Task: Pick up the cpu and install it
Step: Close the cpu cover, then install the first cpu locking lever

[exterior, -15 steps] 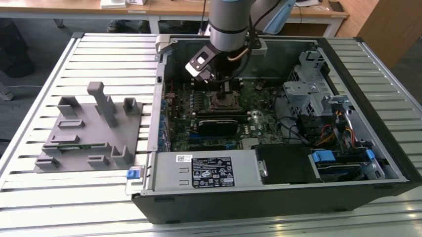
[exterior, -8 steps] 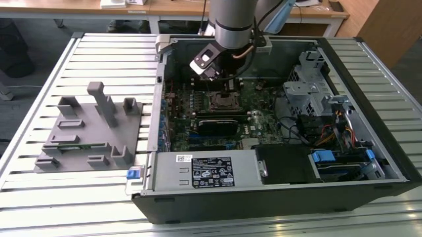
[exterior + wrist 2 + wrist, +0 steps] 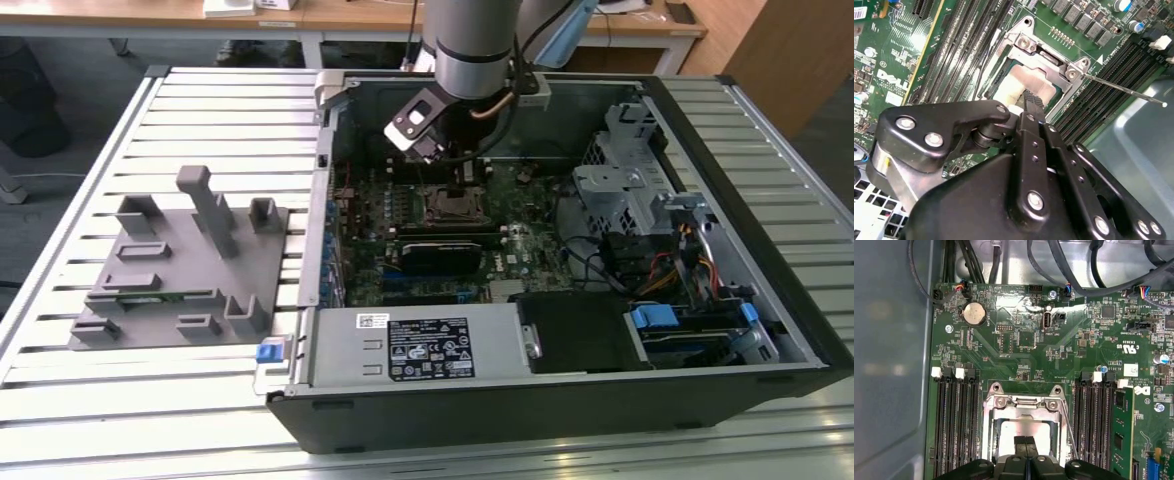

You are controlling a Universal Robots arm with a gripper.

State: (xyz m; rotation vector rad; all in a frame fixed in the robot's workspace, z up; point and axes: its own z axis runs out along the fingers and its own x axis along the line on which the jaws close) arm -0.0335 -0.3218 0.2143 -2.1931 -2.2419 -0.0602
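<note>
The cpu (image 3: 1013, 431) lies flat in the motherboard socket, its silver top showing inside the metal socket frame (image 3: 1024, 402). The cpu (image 3: 1016, 86) and frame (image 3: 1046, 56) appear in both wrist views. My gripper (image 3: 1025, 446) hangs right over the chip, shut, fingertips pressed together with nothing between them. I cannot tell whether the tips touch the chip. A thin socket lever (image 3: 1124, 89) sticks out from the frame's corner. In the exterior view the gripper (image 3: 450, 168) reaches down into the open computer case just above the socket (image 3: 454, 205).
A grey fixture stand (image 3: 180, 265) sits on the slatted table at the exterior view's left. Inside the case are the power supply (image 3: 414, 345), a drive cage (image 3: 627, 185) and loose cables (image 3: 1079, 270). A green memory stick (image 3: 1121, 432) stands beside the socket.
</note>
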